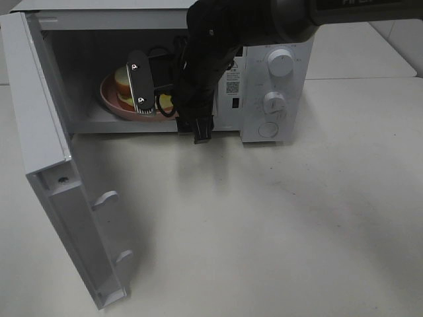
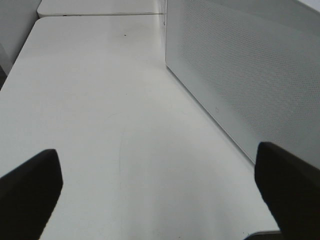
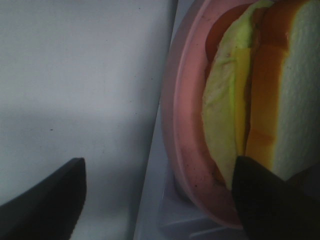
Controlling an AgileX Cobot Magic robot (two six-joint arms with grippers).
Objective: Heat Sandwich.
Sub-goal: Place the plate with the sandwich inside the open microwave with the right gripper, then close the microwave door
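Note:
The sandwich (image 1: 123, 80), white bread with a yellow-green layer, lies on a round pink plate (image 1: 110, 96) inside the open microwave (image 1: 274, 125). My right gripper (image 1: 166, 109) reaches into the cavity just in front of the plate. Up close, the sandwich (image 3: 260, 100) and the plate's rim (image 3: 184, 125) lie between the spread fingers of that gripper (image 3: 157, 167); the jaws stand open and grip nothing. My left gripper (image 2: 157, 155) hovers open over bare table beside the microwave's perforated side wall (image 2: 240, 75). It does not appear in the exterior high view.
The microwave door (image 1: 46, 99) hangs wide open to the left, its inner face with two latch hooks (image 1: 106, 198) turned toward the table. Two dials (image 1: 280, 63) and a round button sit on the right panel. White table (image 1: 277, 231) spreads in front.

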